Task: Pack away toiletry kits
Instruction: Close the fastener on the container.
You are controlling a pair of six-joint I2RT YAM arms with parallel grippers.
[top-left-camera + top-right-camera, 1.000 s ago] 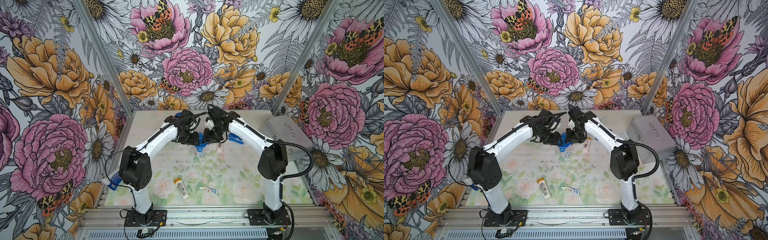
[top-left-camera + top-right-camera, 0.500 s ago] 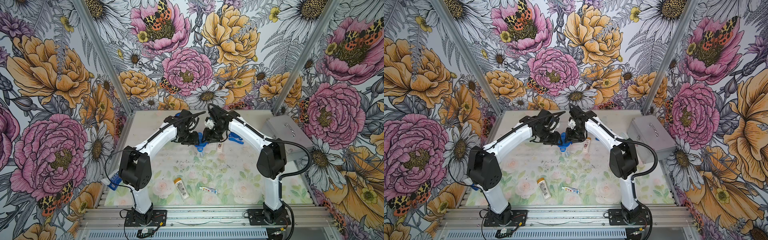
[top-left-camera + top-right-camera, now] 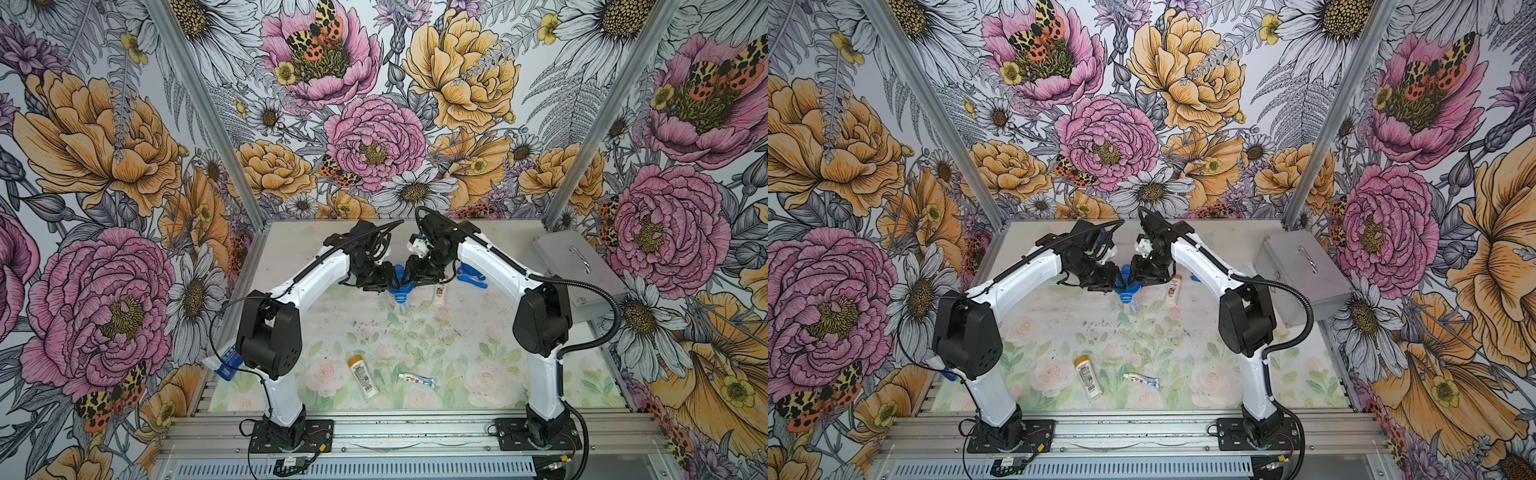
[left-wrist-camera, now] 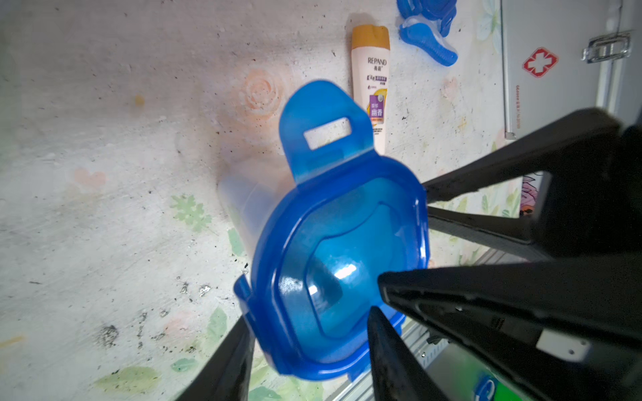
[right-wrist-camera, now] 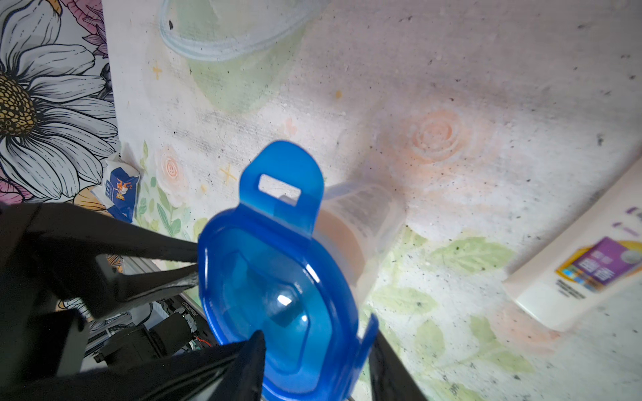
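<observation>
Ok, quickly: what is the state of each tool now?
Left tool: closed on the blue lid.
Right tool: around the same lid; grip cannot be told.

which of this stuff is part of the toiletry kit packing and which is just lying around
Job: lidded cup, front bottle, far bottle, toothpaste tube, blue toothbrush, spare blue lid, empty clear cup.
Lying about: silver case, blue-white packet.

3 floral-papered walls (image 3: pixel 374 124) enclose a pale, seemingly scuffed flower-print tabletop (image 3: pixel 457 332).

Bottle (image 3: pixel 440 293) lies right of lidded cup (image 3: pixel 400 291); case (image 3: pixel 577 270) farther right
</observation>
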